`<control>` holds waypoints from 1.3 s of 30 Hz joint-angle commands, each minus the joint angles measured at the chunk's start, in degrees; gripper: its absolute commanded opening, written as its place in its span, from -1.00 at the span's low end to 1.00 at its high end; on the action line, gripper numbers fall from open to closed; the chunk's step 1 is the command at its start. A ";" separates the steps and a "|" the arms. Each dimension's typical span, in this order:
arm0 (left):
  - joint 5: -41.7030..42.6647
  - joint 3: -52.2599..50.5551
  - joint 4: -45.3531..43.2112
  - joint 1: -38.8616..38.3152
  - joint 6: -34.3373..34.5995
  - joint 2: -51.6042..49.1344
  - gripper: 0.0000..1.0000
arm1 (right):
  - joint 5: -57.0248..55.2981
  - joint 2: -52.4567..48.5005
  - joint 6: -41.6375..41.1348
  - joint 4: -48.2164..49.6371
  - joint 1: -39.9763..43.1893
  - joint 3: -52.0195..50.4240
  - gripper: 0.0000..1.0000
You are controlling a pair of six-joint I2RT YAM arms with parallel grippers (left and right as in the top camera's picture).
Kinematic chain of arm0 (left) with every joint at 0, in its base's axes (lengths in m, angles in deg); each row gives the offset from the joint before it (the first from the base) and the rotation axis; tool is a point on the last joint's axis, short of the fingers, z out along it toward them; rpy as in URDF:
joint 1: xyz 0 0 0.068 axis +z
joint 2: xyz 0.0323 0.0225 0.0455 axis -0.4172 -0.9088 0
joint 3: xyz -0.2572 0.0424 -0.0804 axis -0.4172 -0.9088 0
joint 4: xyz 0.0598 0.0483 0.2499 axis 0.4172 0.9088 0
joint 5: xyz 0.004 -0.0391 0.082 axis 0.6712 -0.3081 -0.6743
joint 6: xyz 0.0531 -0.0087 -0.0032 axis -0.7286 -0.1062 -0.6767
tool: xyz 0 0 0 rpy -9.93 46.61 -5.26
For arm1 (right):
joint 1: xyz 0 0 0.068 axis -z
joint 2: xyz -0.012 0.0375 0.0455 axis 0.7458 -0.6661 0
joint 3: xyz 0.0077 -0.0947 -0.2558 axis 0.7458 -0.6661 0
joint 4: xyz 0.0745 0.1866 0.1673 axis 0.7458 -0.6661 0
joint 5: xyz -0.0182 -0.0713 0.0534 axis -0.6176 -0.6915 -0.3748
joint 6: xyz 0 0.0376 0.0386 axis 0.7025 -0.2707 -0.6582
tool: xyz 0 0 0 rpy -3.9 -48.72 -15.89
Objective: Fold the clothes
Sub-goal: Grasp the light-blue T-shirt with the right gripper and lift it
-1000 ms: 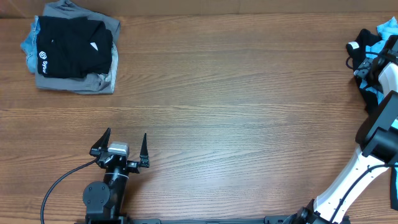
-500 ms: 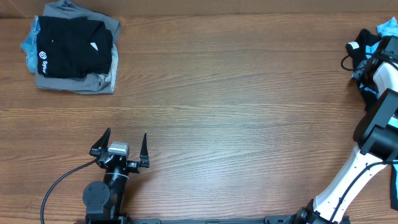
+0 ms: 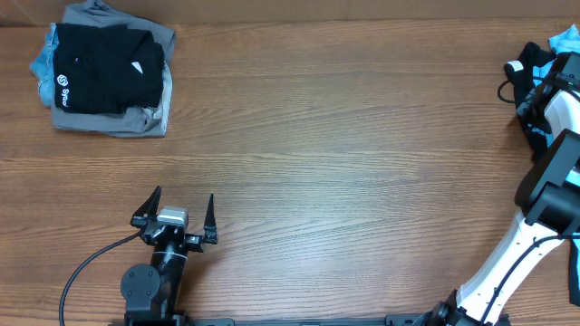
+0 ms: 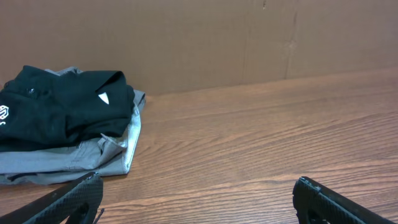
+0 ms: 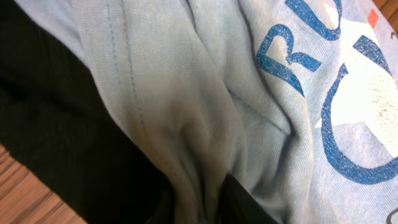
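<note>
1. Left gripper [image 3: 184,201] at seven o'clock well above the table [image 3: 344,145], fingers spread wide apart, nothing between them, touching no cloth.
2. Right arm [image 3: 551,181] reaching up along the three o'clock edge to a loose heap at two o'clock. Right gripper down in that heap, fingers hidden; apart or together, cannot tell.
3. In the heap, from the right wrist view: light blue T-shirt [image 5: 186,93], crumpled, with blue lettering and a white patch of print toward three o'clock and a small coral-red spot at one o'clock. Black garment [image 5: 56,130] lying against it from nine o'clock, bare wood at seven o'clock.
4. At ten o'clock, well apart from both arms, a folded stack: black top [image 3: 104,72] with white logo and white mark, grey piece [image 3: 118,124] under it, light blue edge [image 3: 40,65] showing at its nine o'clock side.
</note>
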 commanded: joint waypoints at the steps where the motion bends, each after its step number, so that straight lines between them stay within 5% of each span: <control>1: -0.31 -0.22 0.11 -0.35 -1.14 0.61 1.00 | 0.46 -0.57 -0.46 -1.46 0.00 4.42 -0.46; 8: -0.31 -0.22 0.11 -0.35 -1.14 0.59 1.00 | 1.62 -0.37 -3.43 -6.43 0.00 9.27 -0.92; 19: -0.31 -0.22 0.11 -0.35 -1.14 0.59 0.99 | 2.71 2.45 -5.44 -7.34 0.00 9.29 -0.93; 26: -0.31 -0.22 0.11 -0.35 -1.14 0.61 0.99 | 16.37 11.21 -5.49 -7.91 -0.04 9.29 -0.93; 39: -0.31 -0.22 0.11 -0.37 -1.14 0.61 1.00 | 23.65 29.22 -6.75 -10.21 -8.07 9.29 -0.93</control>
